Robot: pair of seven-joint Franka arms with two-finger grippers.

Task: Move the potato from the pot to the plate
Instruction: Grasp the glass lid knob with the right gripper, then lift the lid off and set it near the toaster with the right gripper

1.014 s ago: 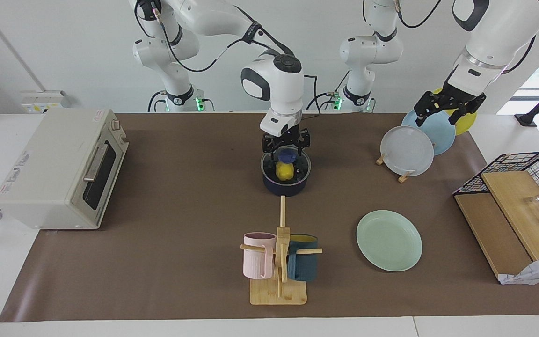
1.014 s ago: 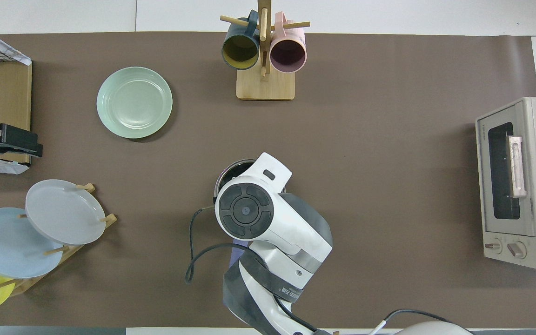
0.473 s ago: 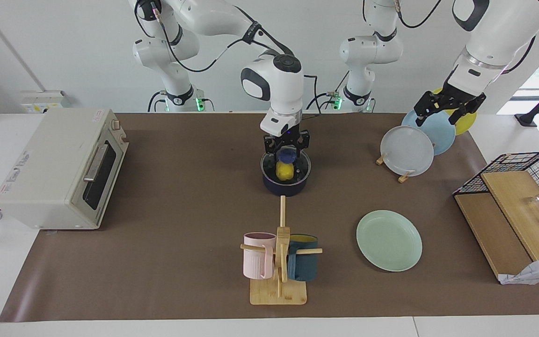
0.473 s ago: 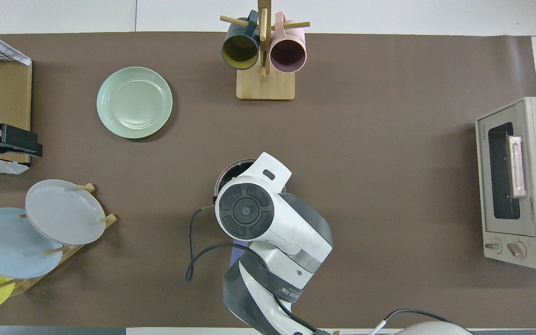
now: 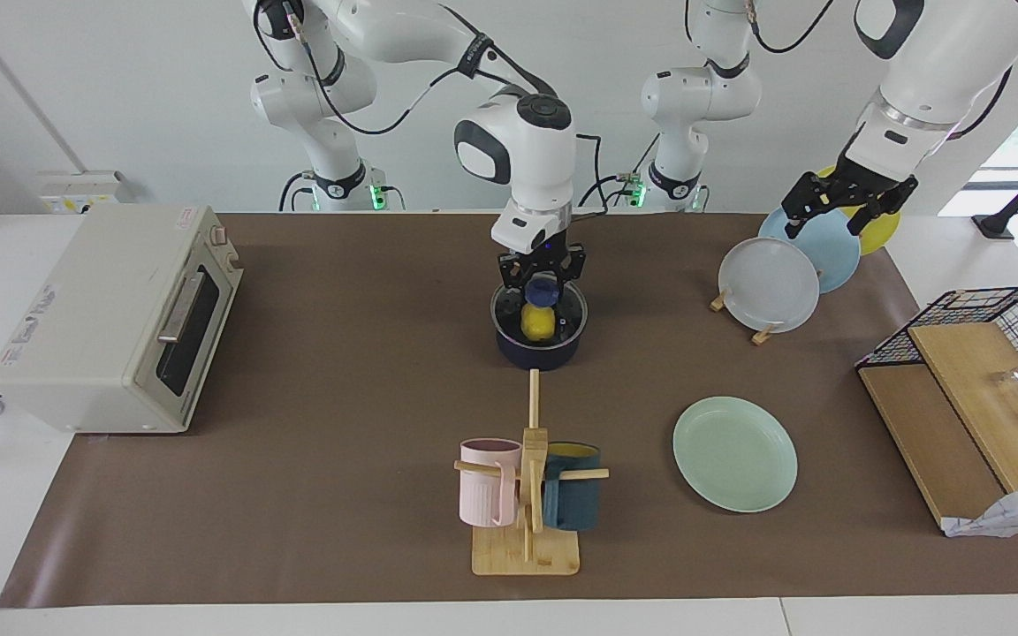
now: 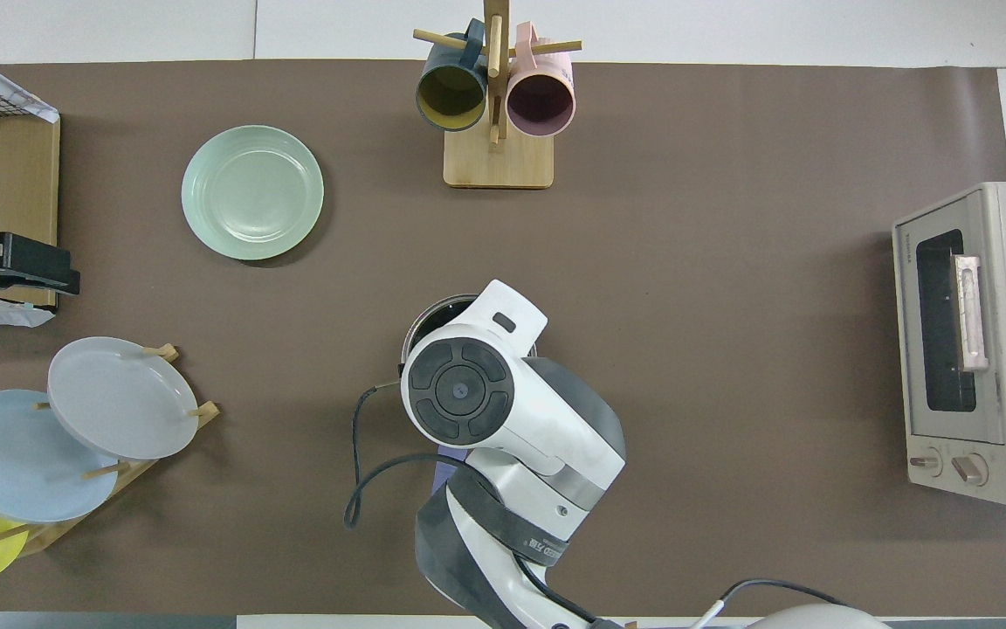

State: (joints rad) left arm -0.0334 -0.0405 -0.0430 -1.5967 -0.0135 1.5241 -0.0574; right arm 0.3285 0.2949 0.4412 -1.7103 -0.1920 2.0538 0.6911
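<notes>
A brown mat (image 5: pixel 341 353) covered the white table, with a bare pale wall at the robots' end. The pot (image 5: pixel 540 329) stood on the mat near the middle of the table, its rim partly showing in the overhead view (image 6: pixel 433 316) under the right arm's wrist. The potato (image 5: pixel 538 323) was inside the pot, and a blue object sat directly above it, between the fingers; what that object was could not be determined. The right gripper (image 5: pixel 542 284) was down at the mouth of the pot with its fingers closed; they appeared to be clamped on the blue object, though the contact itself was hard to see. The plate (image 5: pixel 735 453) lay flat on the mat, farther from the robots than the pot and toward the left arm's end of the table; it also showed in the overhead view (image 6: pixel 252 192). The left gripper (image 5: pixel 845 205) hung with fingers spread wide, holding nothing, over the rack of plates (image 5: pixel 778 274), and that arm was waiting. A mug stand (image 5: pixel 527 495) with a pink and a dark teal mug stood farther from the robots than the pot. A toaster oven (image 5: pixel 111 318) occupied the right arm's end of the table
</notes>
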